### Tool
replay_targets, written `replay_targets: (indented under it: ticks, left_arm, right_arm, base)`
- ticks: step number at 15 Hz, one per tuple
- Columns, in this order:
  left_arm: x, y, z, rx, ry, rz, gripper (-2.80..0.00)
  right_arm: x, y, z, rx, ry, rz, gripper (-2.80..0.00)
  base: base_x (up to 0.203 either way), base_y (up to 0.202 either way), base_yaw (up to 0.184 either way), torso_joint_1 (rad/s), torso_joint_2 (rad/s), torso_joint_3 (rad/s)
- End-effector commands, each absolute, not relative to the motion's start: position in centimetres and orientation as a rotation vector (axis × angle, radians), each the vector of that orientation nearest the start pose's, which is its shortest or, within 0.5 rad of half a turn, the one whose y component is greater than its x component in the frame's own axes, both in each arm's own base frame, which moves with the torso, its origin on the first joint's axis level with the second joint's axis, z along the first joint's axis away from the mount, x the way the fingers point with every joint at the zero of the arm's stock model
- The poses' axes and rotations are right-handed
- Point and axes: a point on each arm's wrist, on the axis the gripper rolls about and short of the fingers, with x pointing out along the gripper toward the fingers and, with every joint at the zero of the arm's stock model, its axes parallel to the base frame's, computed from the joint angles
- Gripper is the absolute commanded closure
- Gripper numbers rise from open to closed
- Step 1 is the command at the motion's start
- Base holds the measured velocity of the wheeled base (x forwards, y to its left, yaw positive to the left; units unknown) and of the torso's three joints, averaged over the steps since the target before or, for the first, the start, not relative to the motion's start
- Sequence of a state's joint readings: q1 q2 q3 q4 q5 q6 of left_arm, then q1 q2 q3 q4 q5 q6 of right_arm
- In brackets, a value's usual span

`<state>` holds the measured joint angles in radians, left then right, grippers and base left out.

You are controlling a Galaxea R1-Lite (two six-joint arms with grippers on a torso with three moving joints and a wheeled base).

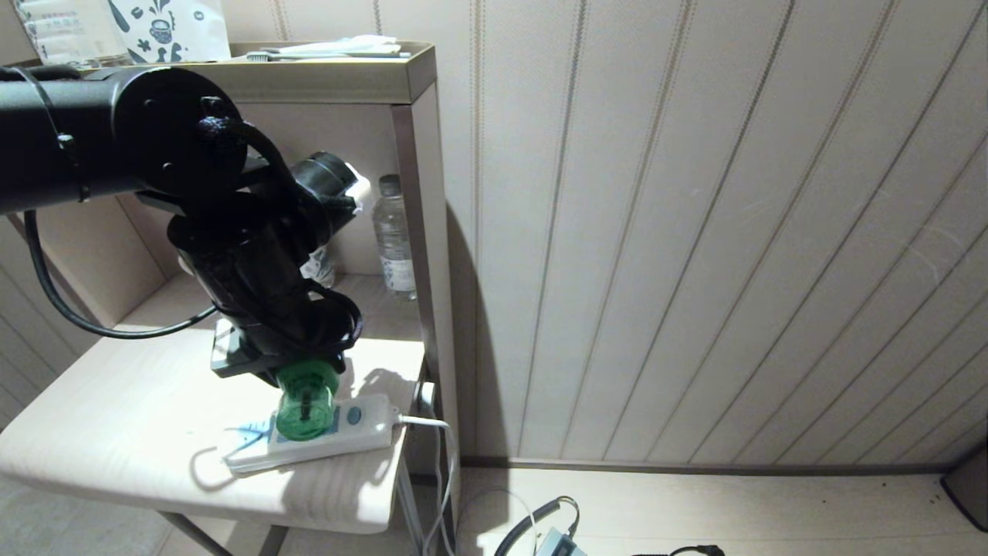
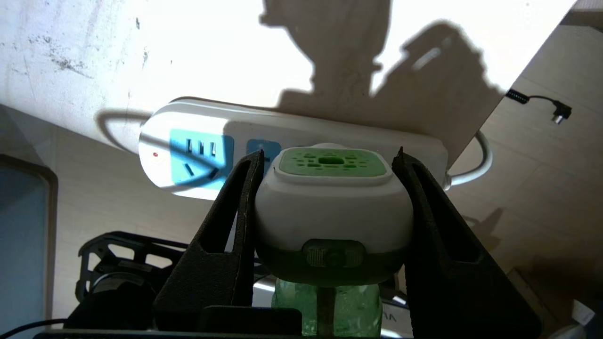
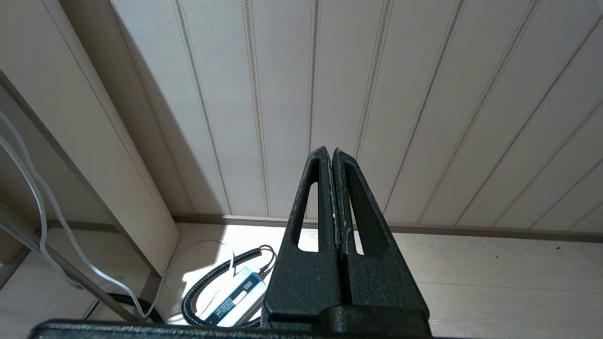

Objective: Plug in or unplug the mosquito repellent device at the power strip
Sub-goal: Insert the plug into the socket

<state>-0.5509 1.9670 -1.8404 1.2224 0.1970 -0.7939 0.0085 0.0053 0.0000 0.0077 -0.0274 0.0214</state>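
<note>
Far left, head view: left arm reaching in over the pale bench [image 1: 116,417], wrist pointed down. Left gripper [image 2: 330,160] half spread and clamped on the mosquito repellent device [image 2: 332,207], one black finger [image 2: 235,221] pressed against each side of its white-and-green rounded head. Translucent green bottle [image 1: 305,409] of the device showing just under the wrist in the head view, directly over the power strip [image 1: 309,440]; whether the prongs sit in a socket cannot be told, contact point hidden. Power strip lying flat near the bench's front right edge, long and white, with one pale blue socket [image 2: 200,157] free beside the device and a small red light at that end. White cord [image 1: 424,422] leaving the strip's right end and dropping past the bench edge. Behind, on the back of the bench against the side panel, a clear water bottle [image 1: 394,239] standing upright. Right of that, striped wall panelling down to the floor. On the floor, a coiled black cable with a small grey adapter [image 3: 233,299]. Right gripper [image 3: 333,153] parked low, away from the bench, fingers pressed together and holding nothing, aimed at the wall.
</note>
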Motion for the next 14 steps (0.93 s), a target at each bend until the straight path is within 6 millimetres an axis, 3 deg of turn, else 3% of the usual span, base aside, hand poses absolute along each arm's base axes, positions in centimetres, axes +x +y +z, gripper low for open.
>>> replay_targets:
  ticks: [1, 8, 14]
  left_arm:
    - [27.7, -16.6, 22.7, -0.183, 1.275, 0.216, 0.0]
    - [27.8, -16.6, 21.8, -0.168, 1.299, 0.231, 0.0]
    - [27.7, -16.5, 23.1, -0.197, 1.221, 0.197, 0.0]
  right_arm:
    - [-2.2, -0.1, 7.5, 0.021, 0.014, -0.019, 0.0]
    - [-2.2, -0.1, 7.5, 0.021, 0.014, -0.019, 0.0]
    - [-2.2, -0.1, 7.5, 0.021, 0.014, -0.019, 0.0]
  base:
    - [0.0, 0.0, 0.0, 0.0, 0.0, 0.0]
    - [0.0, 0.0, 0.0, 0.0, 0.0, 0.0]
    - [0.0, 0.0, 0.0, 0.0, 0.0, 0.0]
